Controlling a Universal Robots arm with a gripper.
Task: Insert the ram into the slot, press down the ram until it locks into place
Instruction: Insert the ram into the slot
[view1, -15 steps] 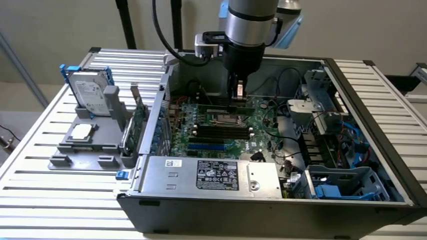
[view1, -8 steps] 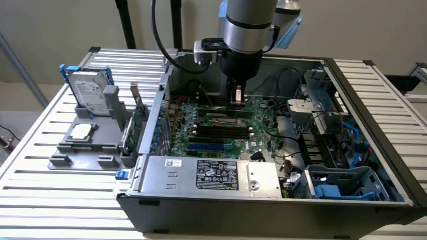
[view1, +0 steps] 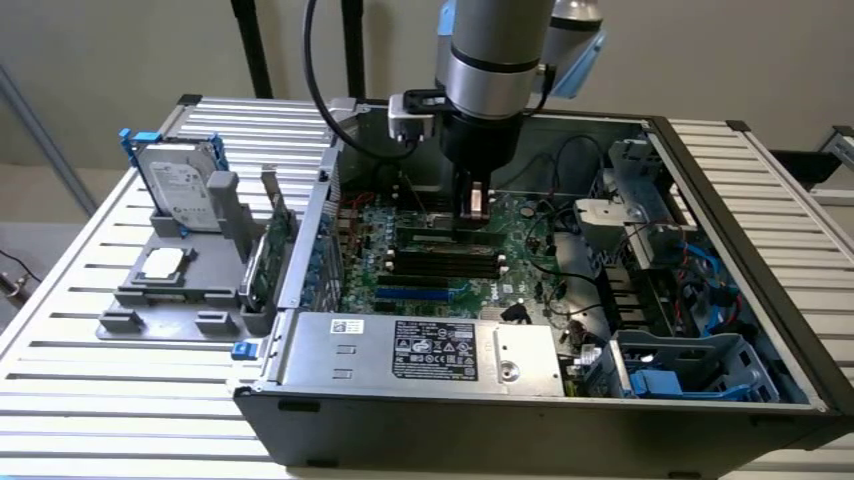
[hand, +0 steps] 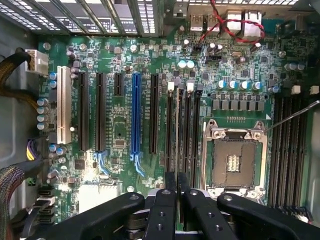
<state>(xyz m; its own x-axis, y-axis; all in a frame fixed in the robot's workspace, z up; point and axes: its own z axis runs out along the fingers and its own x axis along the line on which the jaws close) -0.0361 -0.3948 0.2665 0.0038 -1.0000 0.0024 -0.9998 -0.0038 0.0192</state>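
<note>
Open computer case (view1: 400, 405) on slatted table (view1: 80, 400): gripper (hand: 176, 187) pinches ram (hand: 178, 130), edge-up, lengthwise along slot (hand: 179, 94).

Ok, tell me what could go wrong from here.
The ram lines up among close, alike black slots; a slight offset could jam it on a neighbour. The gripper seems to hold it off-centre, so pressing might seat one end while the far end fails to lock.

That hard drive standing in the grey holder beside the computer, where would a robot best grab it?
By its free upper half, coming down from above. The hard drive stands on edge in the grey holder with its lower end seated, so squeezing across its broad faces looks safest, clear of the blue rail on its edge.
</note>
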